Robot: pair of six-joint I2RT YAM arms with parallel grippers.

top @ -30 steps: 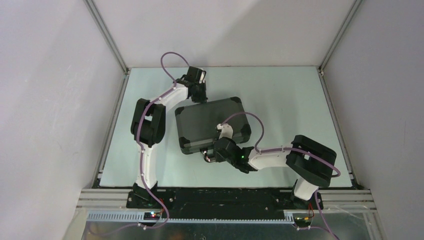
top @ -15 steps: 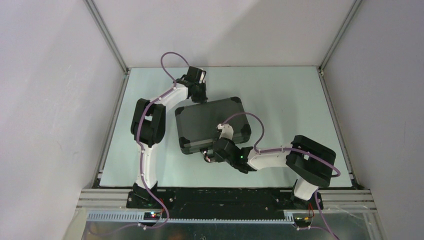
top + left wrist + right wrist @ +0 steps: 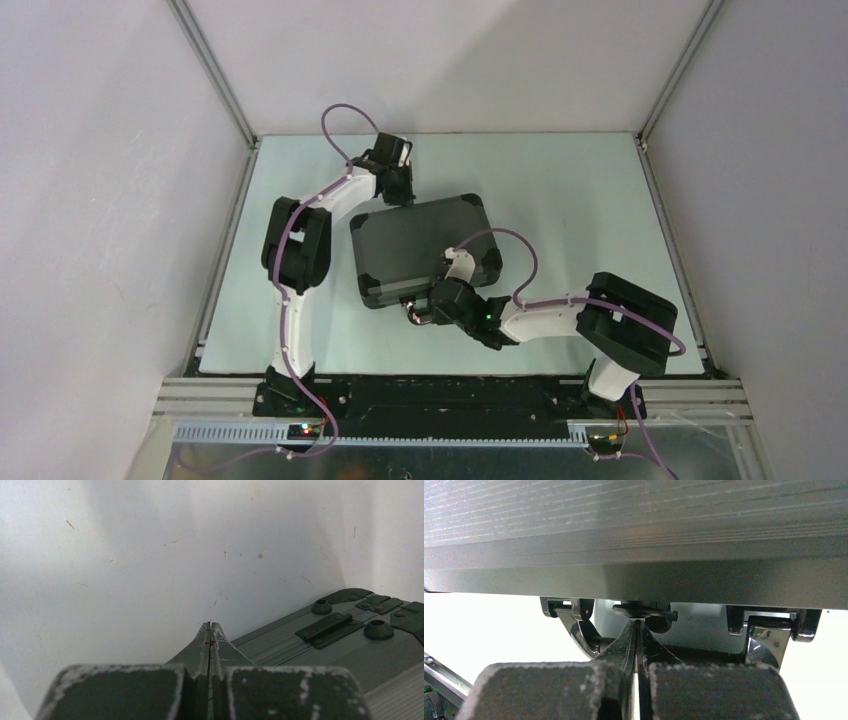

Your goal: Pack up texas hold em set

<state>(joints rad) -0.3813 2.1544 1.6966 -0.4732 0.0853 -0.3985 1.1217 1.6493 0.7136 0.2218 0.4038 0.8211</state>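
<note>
The texas hold em set shows only as its black hard case (image 3: 420, 245), lid closed, lying flat mid-table; whatever is inside is hidden. My left gripper (image 3: 398, 196) is shut at the case's far edge, near its middle, and in the left wrist view its tips (image 3: 210, 625) hang over the table beside the hinged back edge (image 3: 327, 626). My right gripper (image 3: 414, 312) is shut at the case's near side. In the right wrist view its closed tips (image 3: 638, 623) touch a dark latch knob (image 3: 644, 611) under the ribbed case wall (image 3: 634, 540), between two chrome brackets (image 3: 562, 608).
The pale green table (image 3: 580, 200) is walled by white panels, with metal frame posts at the back corners (image 3: 250, 140). Purple cables loop over both arms (image 3: 500, 240). A metal rail (image 3: 450, 390) runs along the near edge by the arm bases.
The right arm's elbow and cable loop have shifted slightly right and down. Its gripper stays at the case's near edge. The left arm and the case have not moved.
</note>
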